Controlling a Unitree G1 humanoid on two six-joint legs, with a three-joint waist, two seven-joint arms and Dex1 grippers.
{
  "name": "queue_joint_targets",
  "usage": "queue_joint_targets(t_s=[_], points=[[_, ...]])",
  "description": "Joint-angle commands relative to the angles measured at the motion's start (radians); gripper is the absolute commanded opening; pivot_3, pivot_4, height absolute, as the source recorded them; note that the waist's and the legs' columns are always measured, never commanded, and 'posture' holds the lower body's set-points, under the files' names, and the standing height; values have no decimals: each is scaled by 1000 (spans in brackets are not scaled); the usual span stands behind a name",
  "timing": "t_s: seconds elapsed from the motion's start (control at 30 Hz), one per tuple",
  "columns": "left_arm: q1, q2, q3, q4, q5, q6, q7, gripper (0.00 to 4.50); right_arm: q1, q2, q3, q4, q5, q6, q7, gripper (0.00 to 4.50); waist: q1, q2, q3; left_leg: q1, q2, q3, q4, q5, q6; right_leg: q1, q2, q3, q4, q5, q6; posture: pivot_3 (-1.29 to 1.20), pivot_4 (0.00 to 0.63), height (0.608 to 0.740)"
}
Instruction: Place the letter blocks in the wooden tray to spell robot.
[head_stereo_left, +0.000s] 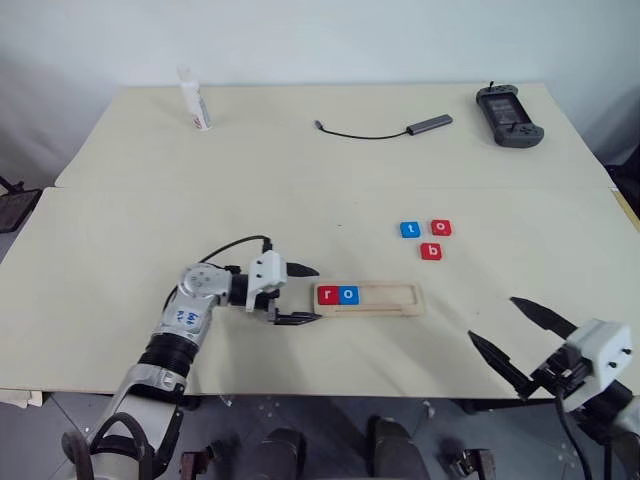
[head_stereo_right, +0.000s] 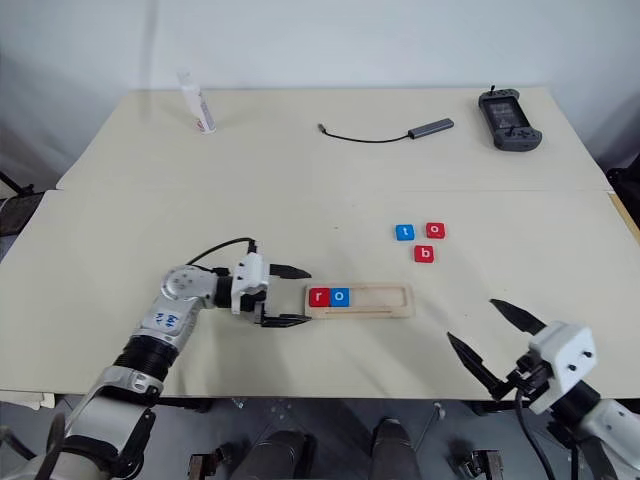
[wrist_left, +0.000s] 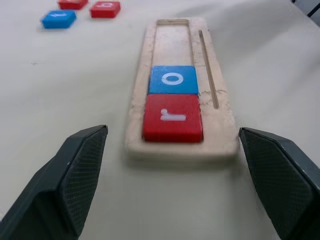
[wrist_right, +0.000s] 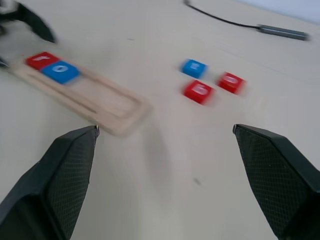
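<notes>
Two glossy rounded tiles, red r and blue o, fill your pale wooden tray's left end; it runs left-right. Both grippers, left and right, gape empty.

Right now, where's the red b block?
In the head views, the red b block lies on the table right of centre, just below the blue t block and red o block, beyond the wooden tray.
</notes>
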Motion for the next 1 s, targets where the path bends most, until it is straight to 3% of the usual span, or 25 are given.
queue_joint_targets(t_s=[0.03, 0.23, 0.37, 0.5, 0.63, 0.73, 1.0], points=[[50, 54, 77, -20, -54, -71, -44, 4463, 27, 26, -70, -12, 21, -28, -26, 4500, -1, 0, 0, 0, 0, 0, 0, 0, 0, 0, 0, 0, 0, 0, 0, 0, 150, 740], [134, 106, 135, -130, -126, 10, -71, 4463, -14, 41, -73, 60, 4, -59, -36, 4500, 6, 0, 0, 1, 0, 0, 0, 0, 0, 2, 0, 0, 0, 0, 0, 0, 150, 740], [172, 98, 171, -261, -189, 107, -24, 4463, -168, -28, 8, 89, -5, 40, -63, 4500, -1, 0, 0, 1, 0, 0, 1, 0, 0, 2, 0, 1, 0, 0, 0, 0, 150, 740], [216, 97, 188, -375, -240, 197, 6, 4463, -401, -173, 109, 129, -20, 266, -117, 4500, -15, 0, 0, 2, 2, 3, 1, 0, 0, 1, 1, 3, 2, 0, 0, 0, 150, 740], [246, 85, 203, -445, -254, 241, 61, 4463, -795, -270, 293, 275, -32, 589, -172, 4500, -26, 0, 0, 3, 3, 5, 1, 0, 0, 0, 1, 4, 2, 0, 0, 0, 150, 740], [283, 73, 201, -475, -234, 233, 95, 4463, -1035, -222, 420, 452, -90, 692, -197, 4500, -24, 0, 0, 2, 5, 5, 0, 0, -1, -1, 3, 3, 1, 0, -1, 0, 150, 740], [339, 56, 193, -549, -221, 231, 165, 4463, -1264, -140, 560, 642, -189, 807, -222, 4500, -24, 0, 0, -11, 0, 1, 3, -3, 4, -10, -1, -1, 2, 2, -4, 0, 150, 740]])
